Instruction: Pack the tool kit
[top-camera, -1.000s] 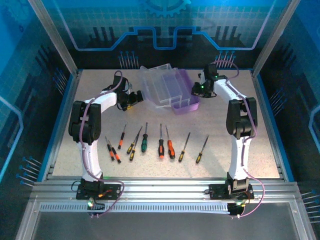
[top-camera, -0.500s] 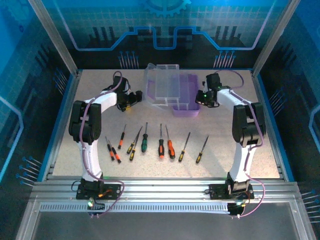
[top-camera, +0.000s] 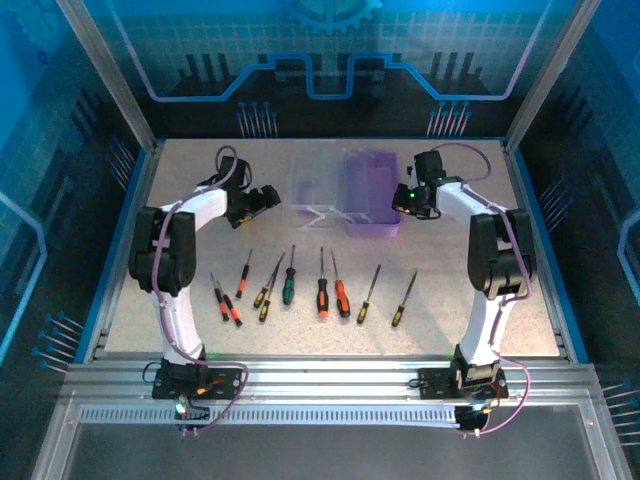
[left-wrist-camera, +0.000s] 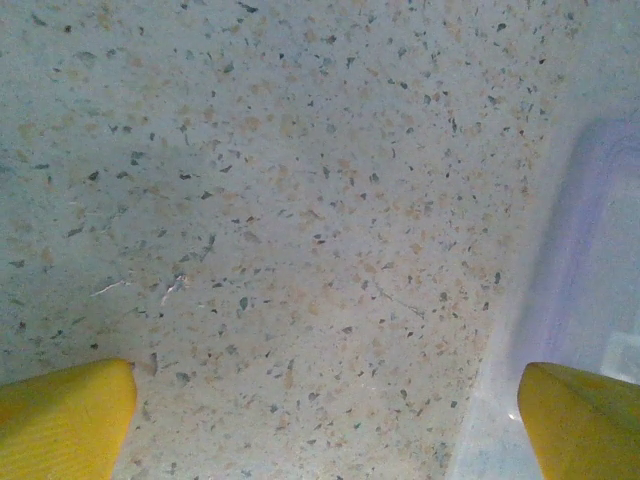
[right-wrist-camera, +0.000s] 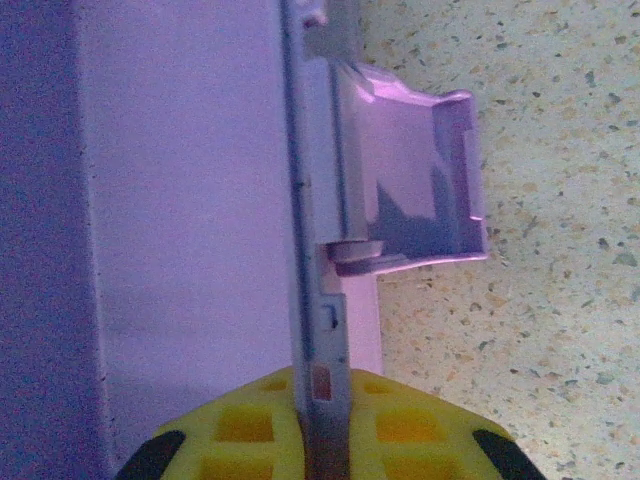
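The purple case (top-camera: 372, 195) lies open at the back of the table, with its clear lid (top-camera: 318, 185) folded flat to the left. My right gripper (top-camera: 403, 199) is shut on the case's right wall. In the right wrist view the yellow fingers (right-wrist-camera: 240, 420) pinch that thin rim (right-wrist-camera: 318, 300), and the purple handle (right-wrist-camera: 410, 180) juts out beyond it. My left gripper (top-camera: 268, 195) stands open just left of the lid, with bare table between its fingertips (left-wrist-camera: 65, 420) and the lid's edge (left-wrist-camera: 590, 280) on its right. Several screwdrivers lie in a row nearer me, among them a green-handled one (top-camera: 288, 288) and an orange one (top-camera: 342, 298).
Yellow-black screwdrivers (top-camera: 398, 312) and small orange-black ones (top-camera: 222, 300) spread across the middle of the speckled table (top-camera: 450, 300). Metal frame posts and blue walls enclose the table on three sides.
The clear lid has swung from half raised to flat on the table at the left. The case has turned square and settled. My right gripper has closed tighter on its wall.
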